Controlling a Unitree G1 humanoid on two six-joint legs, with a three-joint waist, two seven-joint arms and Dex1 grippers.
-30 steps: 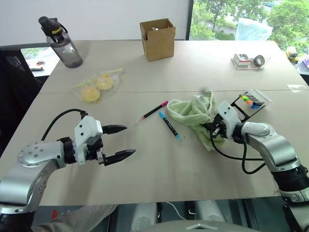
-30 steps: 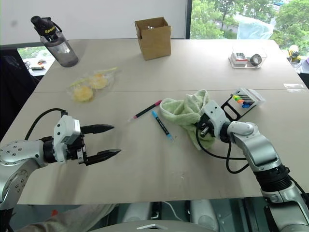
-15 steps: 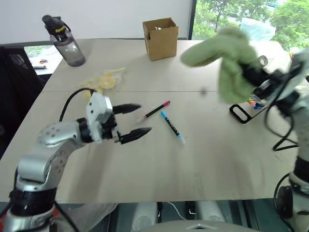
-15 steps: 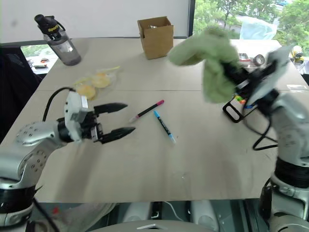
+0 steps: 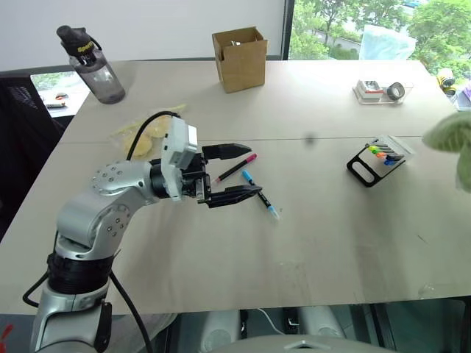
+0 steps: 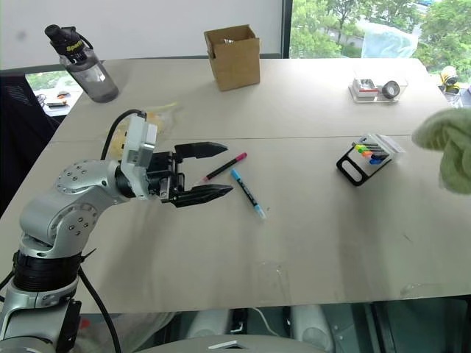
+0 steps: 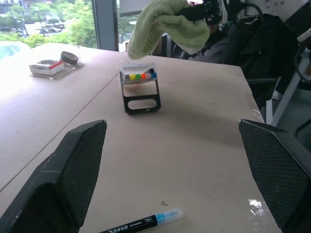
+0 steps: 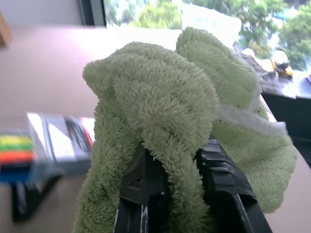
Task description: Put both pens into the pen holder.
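**Bystanders on the table**

A brown cardboard box stands open at the far middle of the beige table. A grey translucent water bottle with a black lid stands far left. A clear bag of yellow pieces lies nearer. A clear tray holding a tape roll sits far right. A fluffy green cloth hangs at the right edge.

yellow lettering "Sport" on water bottle lid
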